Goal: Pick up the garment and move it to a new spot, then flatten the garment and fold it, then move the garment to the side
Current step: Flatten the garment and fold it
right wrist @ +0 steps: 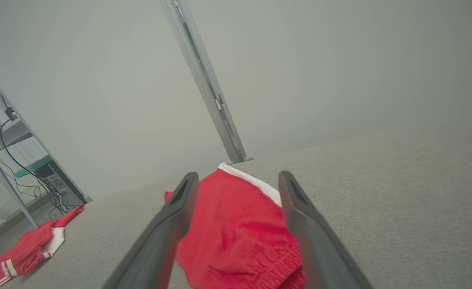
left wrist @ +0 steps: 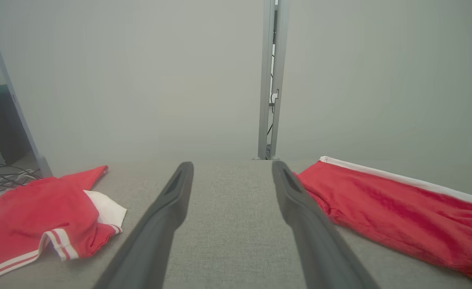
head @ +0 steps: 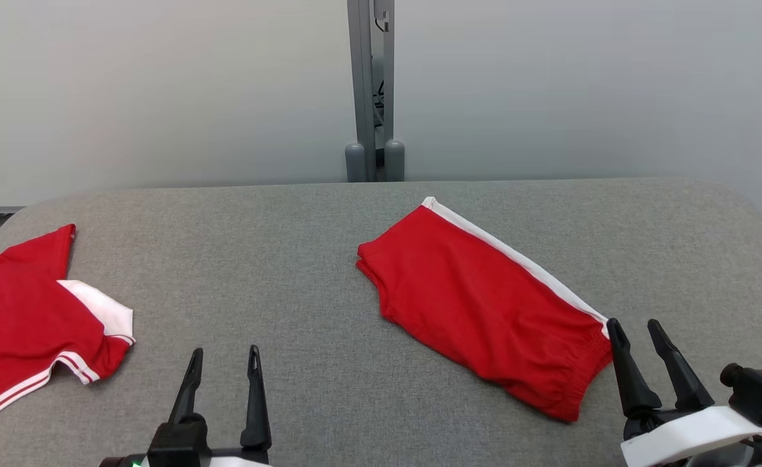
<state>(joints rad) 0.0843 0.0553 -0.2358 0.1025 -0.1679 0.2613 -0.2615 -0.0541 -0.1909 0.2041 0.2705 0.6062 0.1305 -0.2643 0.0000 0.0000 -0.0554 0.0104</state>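
Shorts (head: 478, 305) lie folded on the grey table (head: 290, 259) while left gripper (head: 225, 350) and right gripper (head: 632, 322) gape empty.

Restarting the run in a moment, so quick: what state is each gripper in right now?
Left gripper: open, holding nothing.
Right gripper: open, holding nothing, poised at the waistband end of the red shorts.

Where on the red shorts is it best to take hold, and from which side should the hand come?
Probably the gathered waistband of the red shorts, coming from the near right. That end lies closest to the open right hand, and its bunched elastic gives thicker cloth to pinch than the flat cloth elsewhere.
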